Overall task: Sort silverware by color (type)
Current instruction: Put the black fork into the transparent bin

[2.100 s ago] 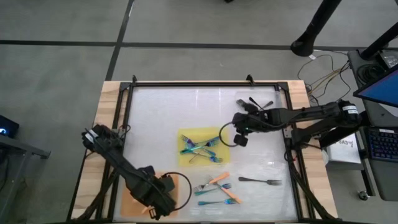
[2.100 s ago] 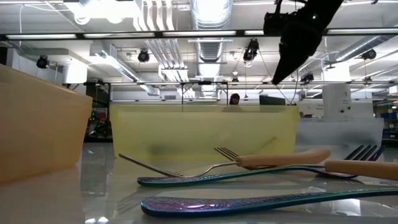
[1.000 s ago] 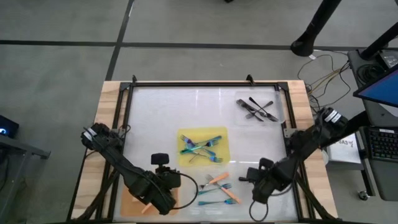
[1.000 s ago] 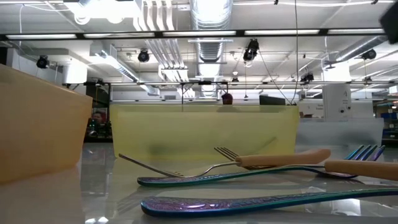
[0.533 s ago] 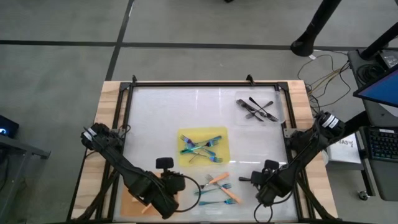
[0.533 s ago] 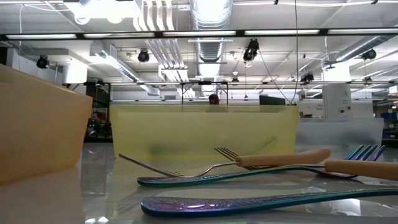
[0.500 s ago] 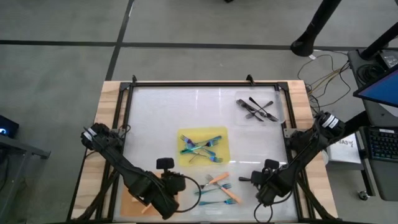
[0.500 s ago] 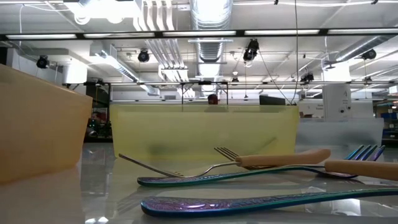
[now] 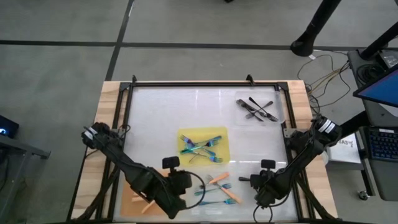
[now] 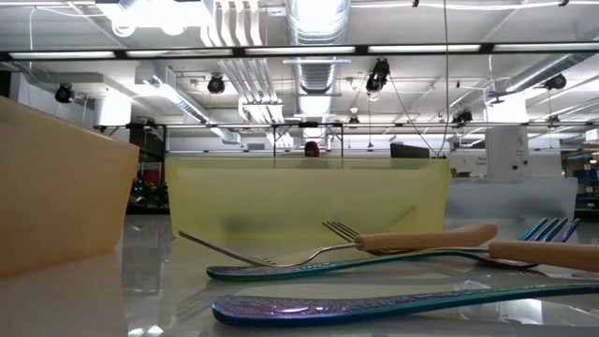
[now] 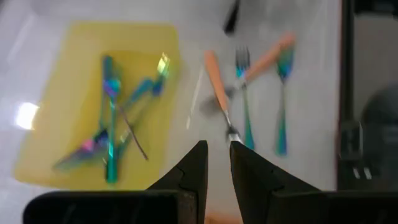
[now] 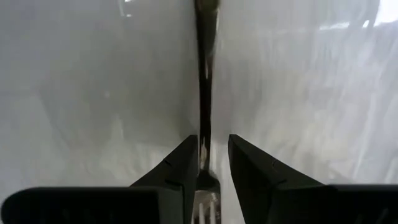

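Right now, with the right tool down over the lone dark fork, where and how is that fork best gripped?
Grip the dark fork on its slim handle, just behind the head, from straight above. It lies flat on the white table, ruling out a side approach, and its handle runs between the open fingers of the right tool, which should close across its narrow width.
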Action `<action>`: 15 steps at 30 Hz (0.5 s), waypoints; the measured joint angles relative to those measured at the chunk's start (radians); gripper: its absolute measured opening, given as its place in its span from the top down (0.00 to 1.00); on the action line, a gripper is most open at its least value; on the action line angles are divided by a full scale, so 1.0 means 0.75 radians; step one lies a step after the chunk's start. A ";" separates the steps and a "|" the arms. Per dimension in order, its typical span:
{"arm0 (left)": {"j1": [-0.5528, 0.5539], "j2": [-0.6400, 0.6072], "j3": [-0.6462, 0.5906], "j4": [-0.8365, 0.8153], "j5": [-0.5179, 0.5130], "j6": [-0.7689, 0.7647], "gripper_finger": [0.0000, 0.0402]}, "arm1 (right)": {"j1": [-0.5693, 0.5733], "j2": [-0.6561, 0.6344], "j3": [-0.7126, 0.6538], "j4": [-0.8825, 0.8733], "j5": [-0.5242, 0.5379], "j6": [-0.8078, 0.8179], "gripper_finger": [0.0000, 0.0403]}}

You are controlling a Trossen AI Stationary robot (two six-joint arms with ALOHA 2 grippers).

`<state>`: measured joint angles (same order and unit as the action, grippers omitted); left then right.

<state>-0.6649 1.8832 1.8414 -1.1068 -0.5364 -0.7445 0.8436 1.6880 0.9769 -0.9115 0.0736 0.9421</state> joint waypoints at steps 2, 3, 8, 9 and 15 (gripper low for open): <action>0.013 0.000 0.020 0.016 -0.055 0.000 0.88 | 0.001 0.021 -0.001 0.000 0.024 -0.035 0.80; 0.019 0.000 0.029 0.027 -0.082 0.000 0.88 | 0.001 0.029 -0.001 0.002 0.031 -0.054 0.81; 0.040 0.000 0.083 0.050 -0.309 -0.014 0.88 | 0.001 0.028 -0.002 0.012 0.053 -0.135 0.91; 0.041 0.000 0.089 0.054 -0.386 -0.036 0.88 | 0.001 0.023 -0.003 0.015 0.054 -0.164 0.94; 0.041 0.008 0.097 0.067 -0.821 -0.312 0.88 | -0.017 -0.057 -0.004 -0.006 0.033 -0.265 0.97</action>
<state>-0.6338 1.8891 1.9144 -1.0569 -1.1518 -0.9786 0.8307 1.6450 0.9739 -0.9160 0.0980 0.7437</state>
